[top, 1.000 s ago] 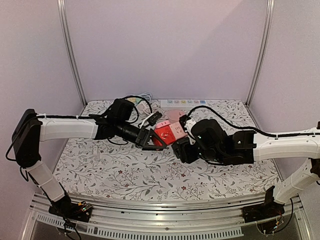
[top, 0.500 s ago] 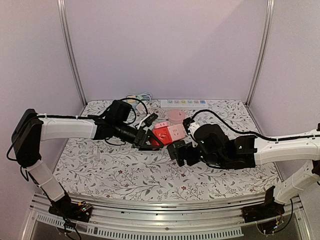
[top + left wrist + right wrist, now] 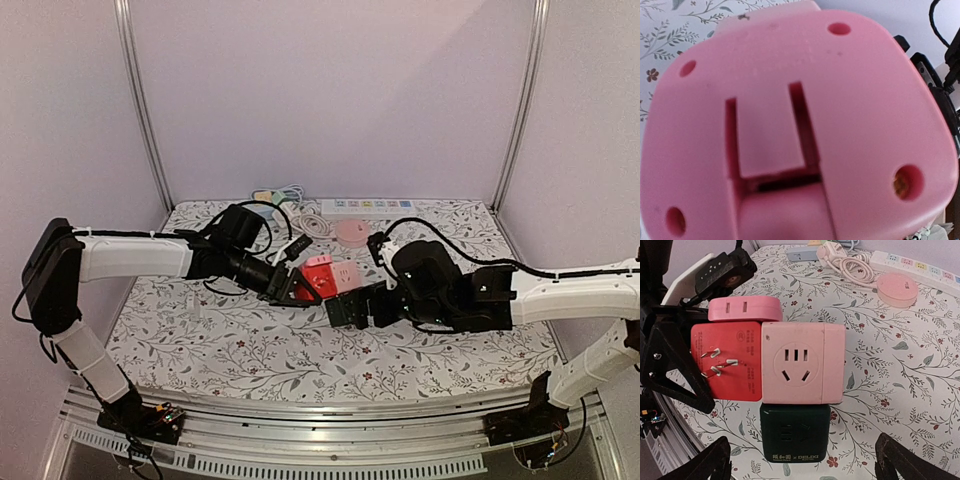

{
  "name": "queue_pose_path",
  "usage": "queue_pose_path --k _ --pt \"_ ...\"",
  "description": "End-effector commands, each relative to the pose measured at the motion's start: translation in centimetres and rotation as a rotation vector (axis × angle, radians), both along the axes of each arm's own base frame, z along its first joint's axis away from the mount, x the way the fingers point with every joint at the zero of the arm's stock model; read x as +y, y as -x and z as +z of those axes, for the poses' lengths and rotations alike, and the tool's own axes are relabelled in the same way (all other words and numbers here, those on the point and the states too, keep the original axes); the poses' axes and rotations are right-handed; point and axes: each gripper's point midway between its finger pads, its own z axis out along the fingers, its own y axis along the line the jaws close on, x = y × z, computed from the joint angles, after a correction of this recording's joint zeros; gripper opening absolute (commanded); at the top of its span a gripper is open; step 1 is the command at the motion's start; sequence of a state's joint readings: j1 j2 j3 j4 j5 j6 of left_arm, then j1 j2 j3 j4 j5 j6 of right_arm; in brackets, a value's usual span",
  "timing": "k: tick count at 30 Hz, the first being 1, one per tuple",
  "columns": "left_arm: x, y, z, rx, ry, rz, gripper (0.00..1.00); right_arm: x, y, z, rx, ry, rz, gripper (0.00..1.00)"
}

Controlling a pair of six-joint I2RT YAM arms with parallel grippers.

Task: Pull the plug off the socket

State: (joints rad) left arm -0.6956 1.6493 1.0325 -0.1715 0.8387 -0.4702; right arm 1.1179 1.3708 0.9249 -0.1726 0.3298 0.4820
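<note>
1. The left end effector [image 3: 288,284] reaches in from the left and is clamped on the socket cube [image 3: 330,277], which is held up over the middle of the tabletop [image 3: 200,340], between the two arms.
2. In the right wrist view, the cube shows a red face [image 3: 727,362] with metal prongs sticking out and, touching it on the right, a pale pink face [image 3: 802,362] with socket holes.
3. A flatter pink piece [image 3: 745,308] with two slots lies along the top edge of the red face.
4. The green plug [image 3: 795,432], a dark square body with white lettering, sits flush against the lower edge of the pale pink face. Whether it is seated in the cube or only touching it cannot be told.
5. The right end effector [image 3: 355,308] is spread wide and holds nothing. Its fingers [image 3: 705,462] stand well apart on either side of the green plug without touching it.
6. The left wrist view is almost filled by a pink moulded surface [image 3: 800,130] with screw holes and a rectangular tab.
7. At the far edge of the tabletop lie a white power strip [image 3: 365,205], a round pink disc [image 3: 351,231] and a coiled white cable [image 3: 305,222], all well apart from the cube.
</note>
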Motion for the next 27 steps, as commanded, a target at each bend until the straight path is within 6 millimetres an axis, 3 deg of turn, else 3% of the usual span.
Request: queue_pose_path --k 1,9,18,22,27 --pt "-0.8 -0.3 4.2 -0.125 0.099 -0.038 0.10 1.0 0.2 -2.1 0.066 0.042 0.013 0.99" --pt "-1.0 -0.2 4.5 -0.112 0.120 -0.043 0.10 1.7 -0.2 -4.3 0.078 0.058 -0.015 0.97" --pt "-1.0 -0.2 4.5 -0.104 0.128 -0.050 0.10 5.2 -0.2 -4.9 0.054 0.026 0.039 0.93" --pt "-1.0 -0.2 4.7 -0.103 0.131 -0.052 0.10 5.9 -0.4 -5.7 0.053 0.046 0.050 0.84" --pt "-0.9 -0.1 4.8 -0.102 0.129 -0.055 0.10 6.3 -0.5 -5.6 0.032 0.061 0.077 0.64"
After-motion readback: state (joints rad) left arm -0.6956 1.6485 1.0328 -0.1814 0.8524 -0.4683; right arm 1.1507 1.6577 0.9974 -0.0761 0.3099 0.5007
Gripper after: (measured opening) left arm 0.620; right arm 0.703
